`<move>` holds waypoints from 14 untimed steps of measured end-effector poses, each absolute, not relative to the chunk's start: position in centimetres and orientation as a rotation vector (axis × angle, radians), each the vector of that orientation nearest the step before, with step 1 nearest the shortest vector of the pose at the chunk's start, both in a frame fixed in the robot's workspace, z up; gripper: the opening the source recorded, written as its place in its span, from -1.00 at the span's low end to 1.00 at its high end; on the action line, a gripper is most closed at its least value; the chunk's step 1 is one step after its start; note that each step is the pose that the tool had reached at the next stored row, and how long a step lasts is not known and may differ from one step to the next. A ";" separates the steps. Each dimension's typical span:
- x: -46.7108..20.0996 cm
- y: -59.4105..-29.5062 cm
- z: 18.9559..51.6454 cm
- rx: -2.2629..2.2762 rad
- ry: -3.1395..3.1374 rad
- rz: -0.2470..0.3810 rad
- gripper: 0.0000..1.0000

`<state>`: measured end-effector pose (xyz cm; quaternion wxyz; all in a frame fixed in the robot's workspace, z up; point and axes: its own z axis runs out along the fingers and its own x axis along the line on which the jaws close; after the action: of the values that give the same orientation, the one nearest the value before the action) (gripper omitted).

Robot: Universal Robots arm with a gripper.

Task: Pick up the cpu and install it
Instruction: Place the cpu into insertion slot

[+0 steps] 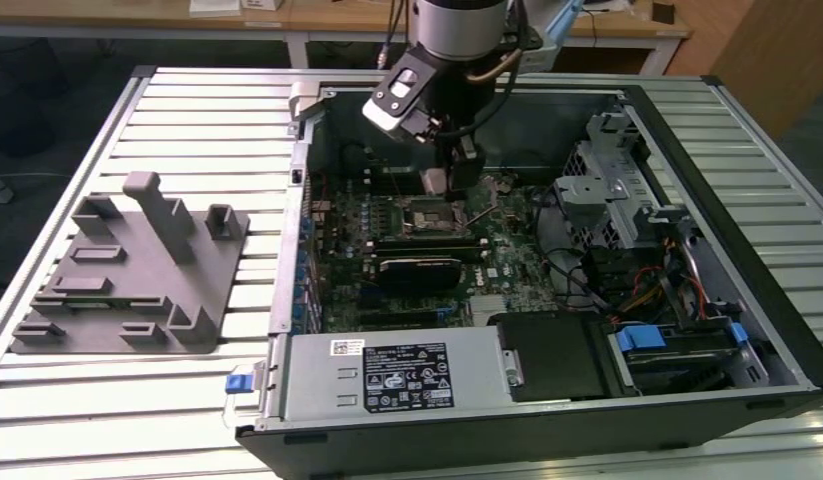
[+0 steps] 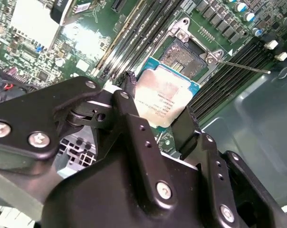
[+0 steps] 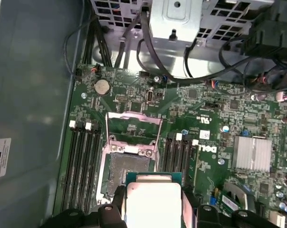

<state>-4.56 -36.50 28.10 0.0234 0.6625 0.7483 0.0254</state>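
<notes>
My black two-fingered claw (image 2: 157, 108) is clamped on the cpu (image 2: 165, 100), a small flat square chip with a silvery metal top and a pale green rim. In both wrist views one black finger (image 3: 116, 198) presses against each of two opposite edges of the chip (image 3: 153, 202). In the exterior view I hang from above into the open black computer case (image 1: 785, 350), which lies on its side on a slatted metal table (image 1: 184, 100), and the chip (image 1: 435, 183) shows as a small pale square under my claw (image 1: 454, 165). I hold it over the green motherboard (image 3: 205, 109), right at the edge of the dark square metal-framed socket (image 3: 129, 168). I cannot tell whether it touches the frame. The socket (image 2: 184, 54) lies open and bare, its grey contact field exposed, and its metal load plate (image 3: 134, 124) is swung up away from it. Black memory slots (image 3: 81, 161) run along either side of it. On the board I also see a round silver coin battery (image 3: 102, 86) and a finned silver heatsink (image 3: 252, 153). To the exterior view's left of the case, a grey moulded tray (image 1: 131, 270) with upright posts rests on the table, well apart from me. A silver power supply box (image 1: 384, 375) fills the near corner of the case.
</notes>
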 end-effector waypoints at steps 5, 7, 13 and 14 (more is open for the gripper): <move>-4.6 -36.2 27.5 2.051 2.317 0.078 0.09; -4.6 -36.1 27.2 2.052 2.316 0.077 0.09; -4.6 -35.4 26.1 2.053 2.316 0.077 0.09; -4.6 -35.4 25.9 2.053 2.316 0.077 0.09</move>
<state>-4.56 -35.37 25.94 0.0229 0.6630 0.7479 0.0248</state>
